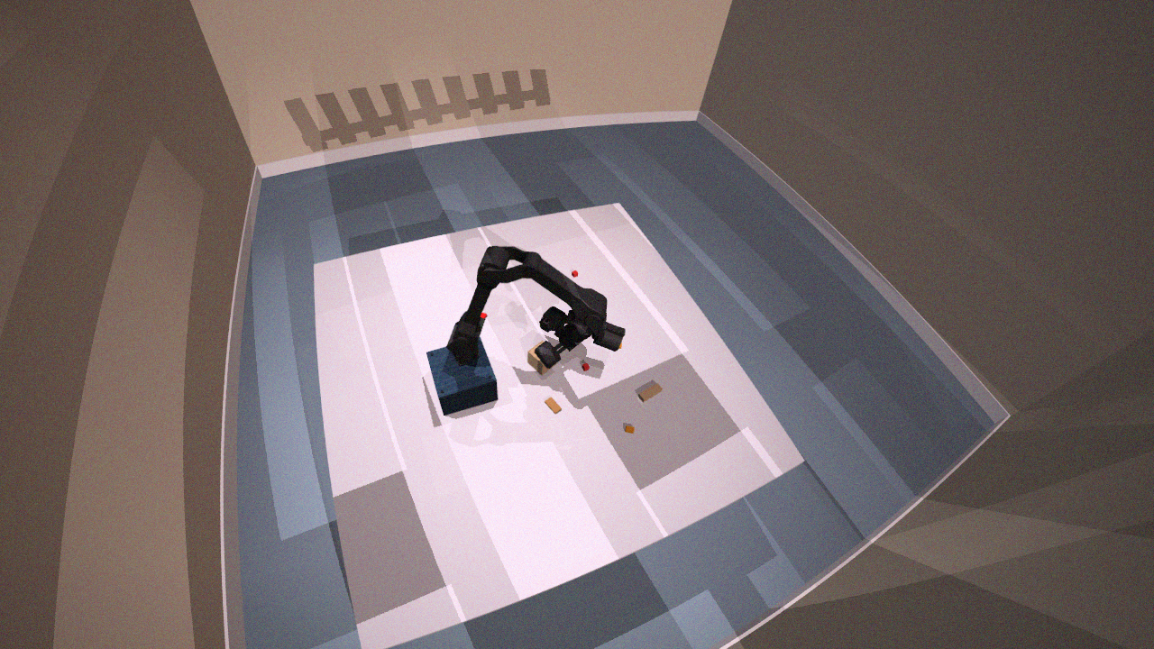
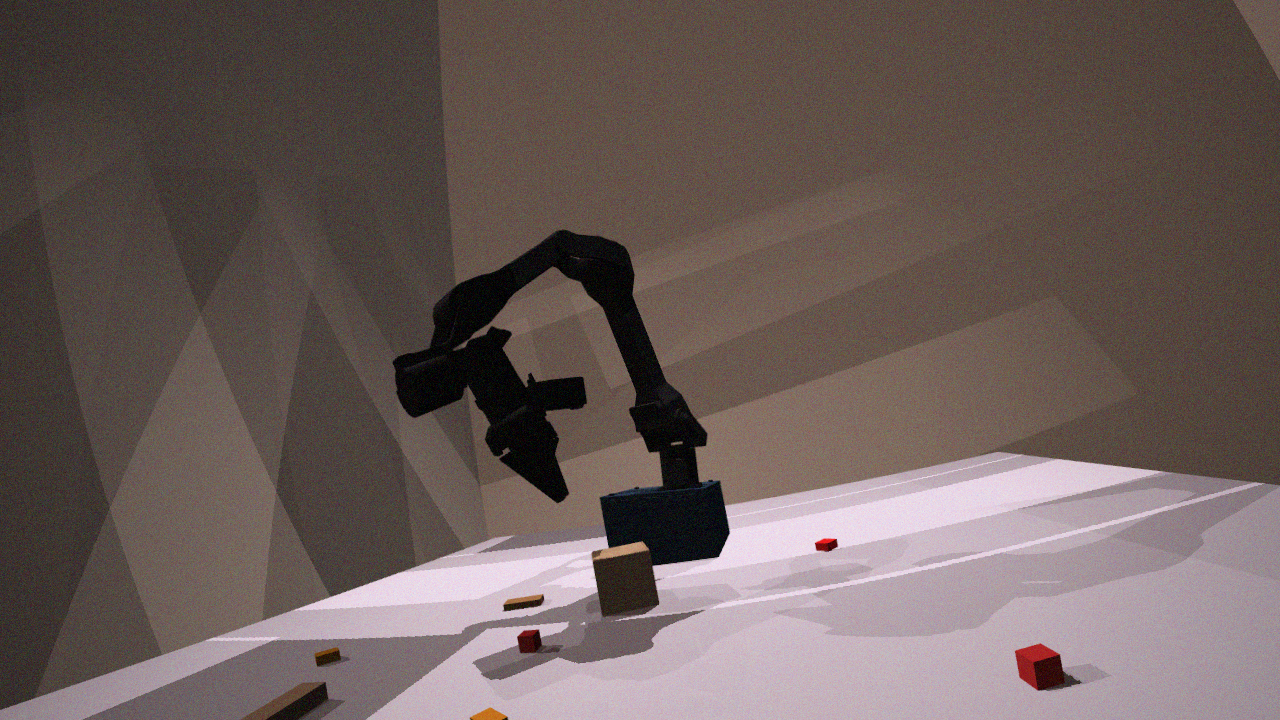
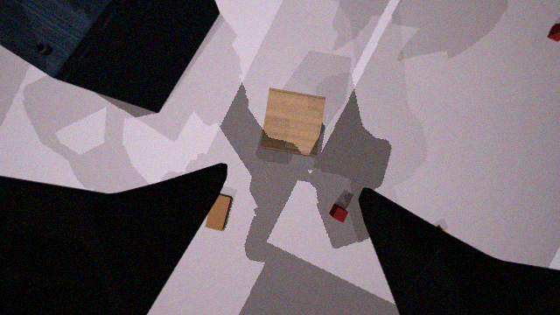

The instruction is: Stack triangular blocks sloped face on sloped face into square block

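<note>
The two triangular blocks stand together as one square wooden block (image 1: 535, 357) (image 2: 626, 580) (image 3: 294, 118) on the table. Its top looks level in the exterior view, and its outline is square from above in the wrist view, with a thin dark line near its edges. The sloped joint between the halves cannot be made out. My gripper (image 2: 562, 497) (image 3: 294, 181) is open and empty. It hangs above the table, up and to the left of the block in the exterior view, with clear space between fingertips and block. In the top view the hand partly hides the block.
A red cube (image 1: 585, 366) (image 2: 529, 640) (image 3: 339, 213) and a flat wooden piece (image 1: 553, 405) (image 2: 523, 602) (image 3: 219, 212) lie near the block. A long wooden piece (image 1: 649, 390) (image 2: 290, 702), small orange pieces and other red cubes lie farther out. The blue base (image 1: 463, 391) (image 2: 666, 523) stands beside the block.
</note>
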